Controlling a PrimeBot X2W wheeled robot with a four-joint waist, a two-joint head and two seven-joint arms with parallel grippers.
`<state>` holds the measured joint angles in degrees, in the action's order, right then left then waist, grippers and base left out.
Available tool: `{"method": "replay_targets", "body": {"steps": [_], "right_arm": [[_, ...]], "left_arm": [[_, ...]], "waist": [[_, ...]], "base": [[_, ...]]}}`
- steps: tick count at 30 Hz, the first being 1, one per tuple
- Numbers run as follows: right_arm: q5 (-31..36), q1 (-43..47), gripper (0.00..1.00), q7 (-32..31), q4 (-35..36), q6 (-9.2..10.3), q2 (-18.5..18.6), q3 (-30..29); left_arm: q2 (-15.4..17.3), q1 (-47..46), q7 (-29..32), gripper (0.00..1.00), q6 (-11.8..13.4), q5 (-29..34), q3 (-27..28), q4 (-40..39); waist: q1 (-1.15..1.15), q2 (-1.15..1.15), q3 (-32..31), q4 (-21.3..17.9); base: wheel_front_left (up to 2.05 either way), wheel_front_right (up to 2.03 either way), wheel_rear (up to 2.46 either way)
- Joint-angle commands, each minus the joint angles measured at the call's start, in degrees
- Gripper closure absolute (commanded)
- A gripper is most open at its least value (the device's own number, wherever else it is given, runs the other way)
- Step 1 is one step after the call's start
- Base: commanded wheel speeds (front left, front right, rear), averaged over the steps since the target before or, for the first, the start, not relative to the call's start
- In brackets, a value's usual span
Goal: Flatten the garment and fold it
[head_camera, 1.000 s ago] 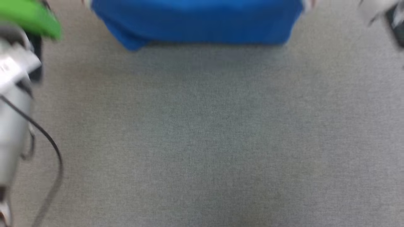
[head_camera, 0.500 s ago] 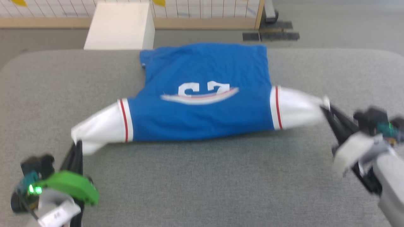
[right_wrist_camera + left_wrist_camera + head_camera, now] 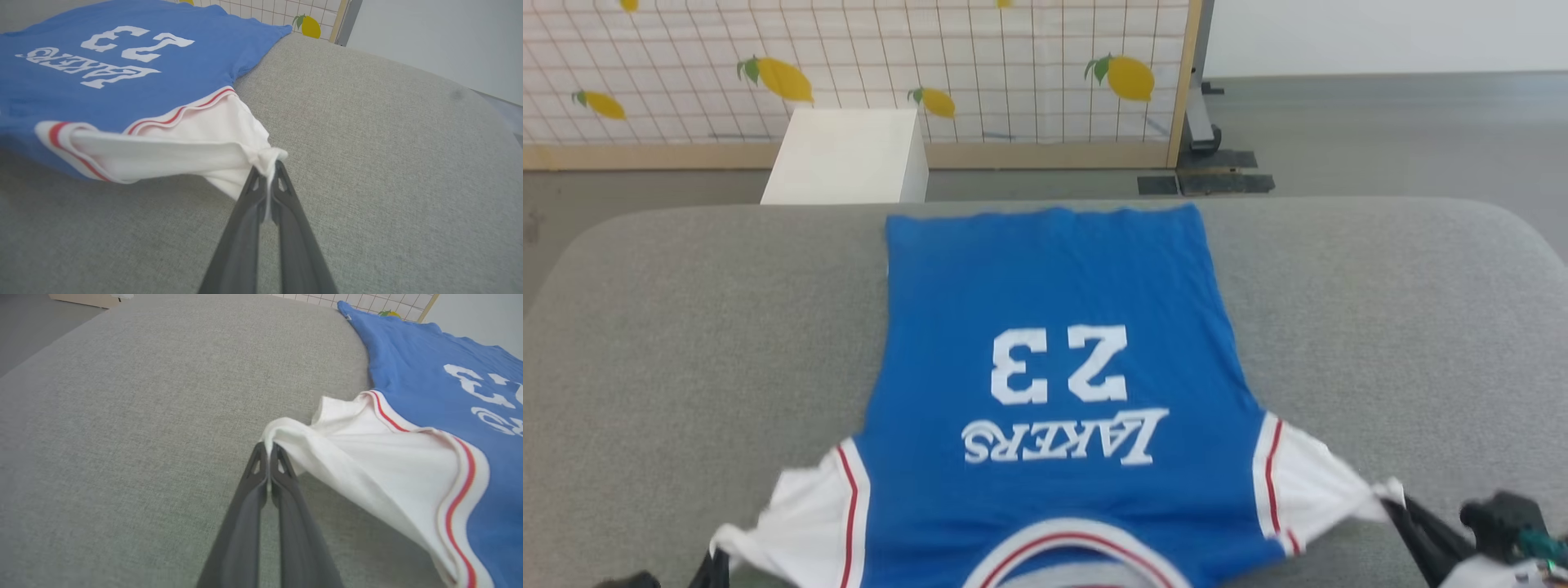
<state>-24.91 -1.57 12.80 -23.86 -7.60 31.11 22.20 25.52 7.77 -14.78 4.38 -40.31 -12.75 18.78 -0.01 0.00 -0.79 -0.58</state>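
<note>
The garment, a royal-blue T-shirt with white sleeves, red trim and a white "23" print, lies spread on the grey cushioned surface, hem far from me, collar at the bottom edge of the head view. My left gripper is shut on the tip of one white sleeve, held slightly above the cushion. My right gripper is shut on the tip of the other white sleeve, also lifted; its dark fingers show at the lower right of the head view.
Beyond the cushion's far edge stand a white box and a grid-patterned screen with lemon prints in a wooden frame. Dark floor plates and grey floor lie at the back right. Bare cushion stretches to both sides of the shirt.
The head camera has tilted up, so most of the shirt and the room behind are now in view. The shirt has gone from bunched to spread flat, both sleeve tips still gripped.
</note>
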Motion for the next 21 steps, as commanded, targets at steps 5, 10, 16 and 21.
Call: {"method": "replay_targets", "body": {"steps": [5, 10, 16, 21], "right_arm": [[0.53, 8.38, 1.00, -2.08, 3.23, 0.11, -0.51, -1.93], [2.53, 12.76, 1.00, -3.63, 4.60, 0.11, -0.69, -3.59], [4.30, 14.43, 0.99, -5.67, 5.13, 0.11, -1.86, -3.68], [4.52, 12.30, 0.00, -6.10, 6.73, 0.11, -3.27, -4.75]], "left_arm": [[-0.72, 3.25, -0.21, 1.00, 0.53, 2.08, 1.67, 1.59], [-1.94, 4.21, -0.22, 1.00, -0.33, 3.78, 3.54, 3.03], [-3.90, 3.95, -0.22, 1.00, -1.80, 6.31, 3.98, 4.25], [-5.19, 3.04, -0.22, 1.00, -2.83, 8.14, 5.19, 4.36]], "waist": [[0.01, 0.00, -0.75, 0.31], [0.01, 0.00, -0.50, 0.32], [0.01, 0.00, 0.20, 0.74], [0.01, 0.00, 0.93, 0.81]], "base": [[0.00, 0.00, 0.00], [0.00, 0.00, 0.00], [0.00, 0.00, 0.00], [0.00, 0.00, 0.00]]}}
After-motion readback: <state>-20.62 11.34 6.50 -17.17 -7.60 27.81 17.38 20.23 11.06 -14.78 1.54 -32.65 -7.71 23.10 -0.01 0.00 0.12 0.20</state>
